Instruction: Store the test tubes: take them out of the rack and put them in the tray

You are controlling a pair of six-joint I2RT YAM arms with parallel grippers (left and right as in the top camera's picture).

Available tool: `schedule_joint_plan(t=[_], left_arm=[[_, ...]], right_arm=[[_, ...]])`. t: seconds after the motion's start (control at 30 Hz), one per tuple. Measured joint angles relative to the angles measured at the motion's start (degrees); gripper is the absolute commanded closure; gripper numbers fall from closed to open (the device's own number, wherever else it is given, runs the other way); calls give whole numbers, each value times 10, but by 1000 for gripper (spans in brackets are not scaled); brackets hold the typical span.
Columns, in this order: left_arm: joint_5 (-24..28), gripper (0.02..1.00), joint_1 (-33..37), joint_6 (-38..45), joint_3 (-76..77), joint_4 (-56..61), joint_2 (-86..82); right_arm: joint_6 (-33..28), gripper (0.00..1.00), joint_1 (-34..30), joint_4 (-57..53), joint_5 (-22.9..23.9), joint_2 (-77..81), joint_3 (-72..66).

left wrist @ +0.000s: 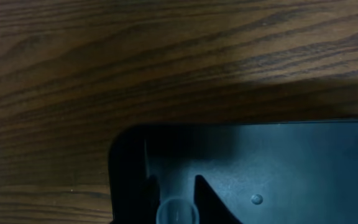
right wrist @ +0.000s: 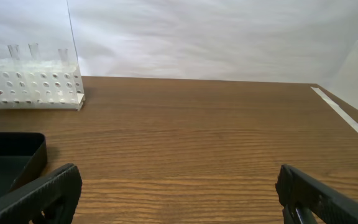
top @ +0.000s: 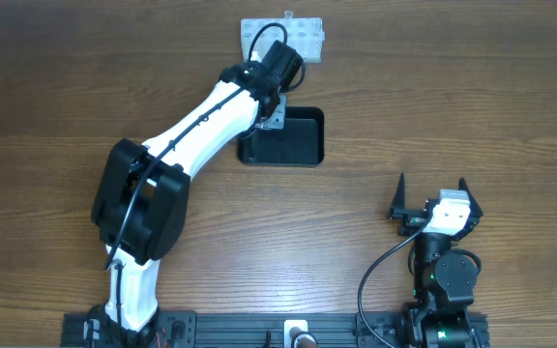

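The white perforated rack (top: 283, 41) stands at the far middle of the table; in the right wrist view the rack (right wrist: 33, 87) has three clear test tubes (right wrist: 34, 51) sticking up from it. The black tray (top: 293, 145) lies just in front of it. My left gripper (top: 271, 118) hangs over the tray's far left corner. In the left wrist view the left gripper (left wrist: 178, 208) is shut on a clear test tube (left wrist: 178, 214), seen end-on above the tray floor (left wrist: 291, 162). My right gripper (top: 431, 208) rests open and empty near its base.
Bare wooden table (top: 472, 106) lies all round the tray and rack. In the right wrist view the tray's corner (right wrist: 11, 155) sits near the right gripper (right wrist: 179, 205), and a white backdrop (right wrist: 216, 37) rises behind the table.
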Motion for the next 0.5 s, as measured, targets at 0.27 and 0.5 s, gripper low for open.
schedule_joint_plan(t=[0.27, 0.5], left_arm=[[0, 706, 0, -2, 0, 1, 2], [-11, 467, 3, -4, 14, 28, 2]], right_arm=[[0, 7, 0, 0, 0, 0, 0], [0, 9, 0, 0, 0, 0, 0]])
